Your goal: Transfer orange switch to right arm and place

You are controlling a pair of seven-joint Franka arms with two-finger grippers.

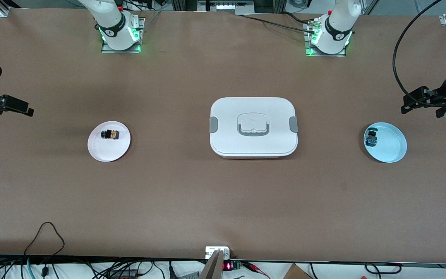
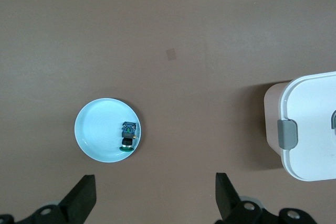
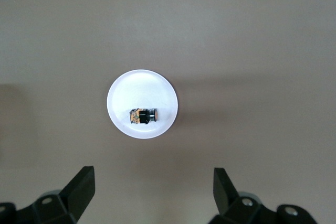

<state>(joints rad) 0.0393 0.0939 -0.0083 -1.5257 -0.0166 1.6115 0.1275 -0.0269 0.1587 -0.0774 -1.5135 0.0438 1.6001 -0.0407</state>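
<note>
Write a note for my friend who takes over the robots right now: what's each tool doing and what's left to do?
Left tool: open, empty, up over the table near the blue plate.
Right tool: open, empty, up over the white plate.
Orange switch: lying on the white plate at the right arm's end.
Blue-green switch: on the blue plate; leave it.
White lidded box: mid-table, shut.
Done: nothing yet.
Left: pick the orange switch, pass it between arms, place it.

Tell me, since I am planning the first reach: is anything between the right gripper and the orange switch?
Nothing visible. The orange switch lies exposed on the white plate, and the right gripper hangs open above it with only bare table around.
</note>
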